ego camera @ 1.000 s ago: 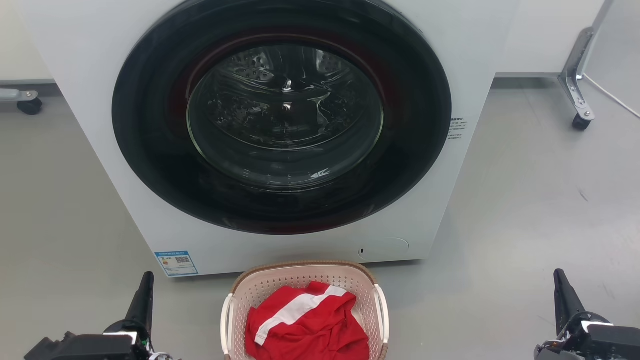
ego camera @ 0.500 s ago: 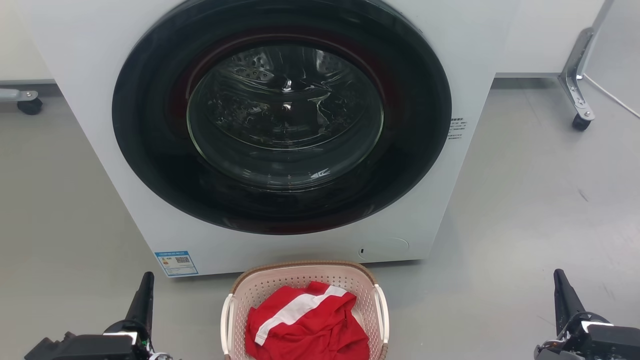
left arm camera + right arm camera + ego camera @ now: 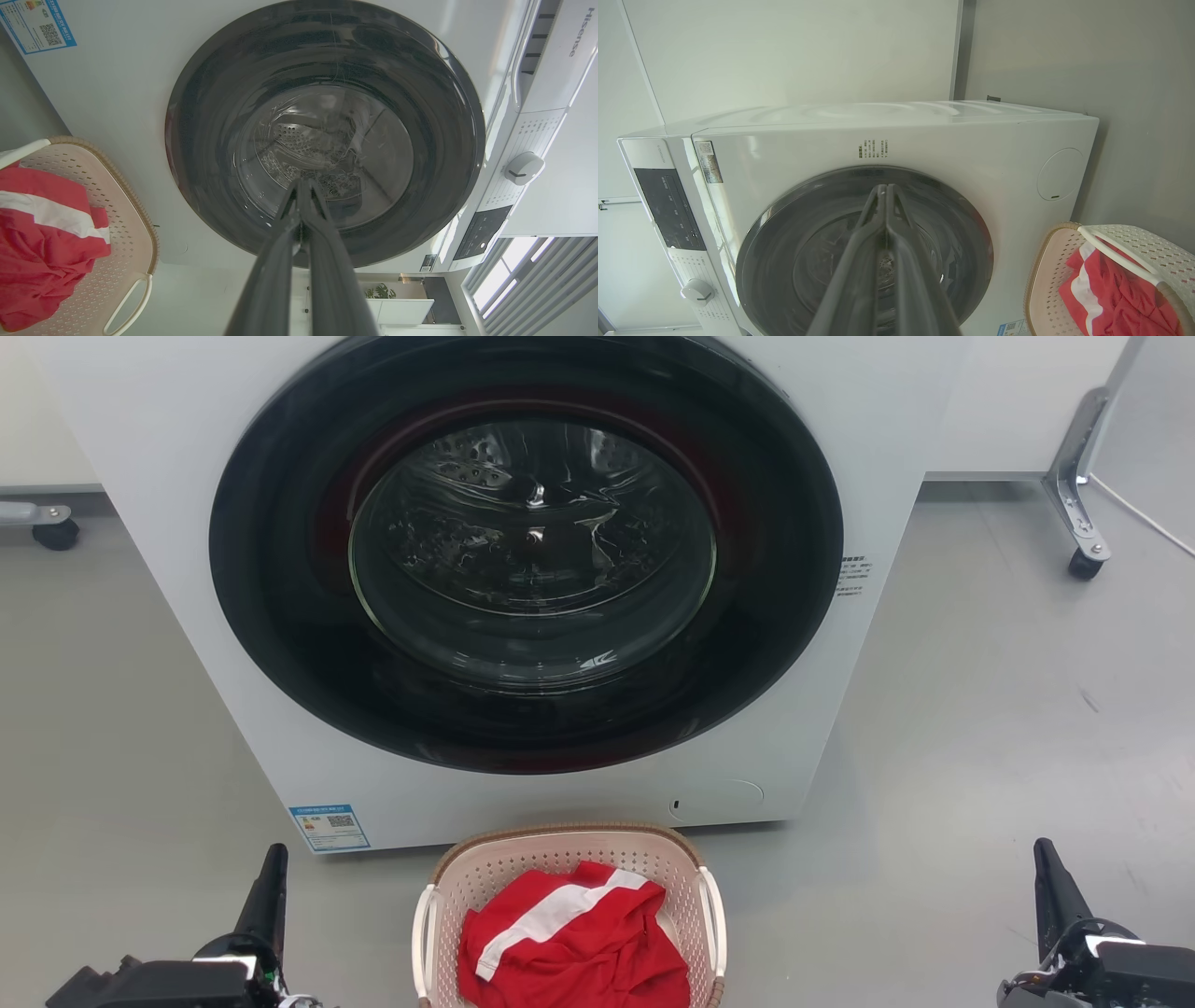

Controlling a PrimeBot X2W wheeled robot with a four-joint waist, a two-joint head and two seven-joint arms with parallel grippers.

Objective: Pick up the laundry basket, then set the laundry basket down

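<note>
The laundry basket (image 3: 569, 829) stands on the grey floor (image 3: 980, 737) just in front of the Hisense washing machine (image 3: 140, 476), between my two claws, nearer the left one, and well apart from each. It holds a crumpled red garment (image 3: 597, 952) with a white stripe.

I judge it light: thin perforated plastic with one soft piece of clothing inside. The walls would probably flex if squeezed, and the smooth plastic could slip in a one-sided pinch. The white side handles (image 3: 714, 915) look like the best hold, one per claw, so it stays level; the brown woven-look rim is the fallback.

The left claw (image 3: 301, 184) and the right claw (image 3: 885, 186) are both closed, fingers pressed together, gripping nothing.

A basket on the floor with both claws clear of it fits a basket waiting to be lifted as well as one already put back down.

Readable writing: "Hisense" (image 3: 578, 32) on the machine's top panel. The blue sticker with a QR code (image 3: 329, 827) and the small print beside the door (image 3: 854, 576) are too fine to read.
</note>
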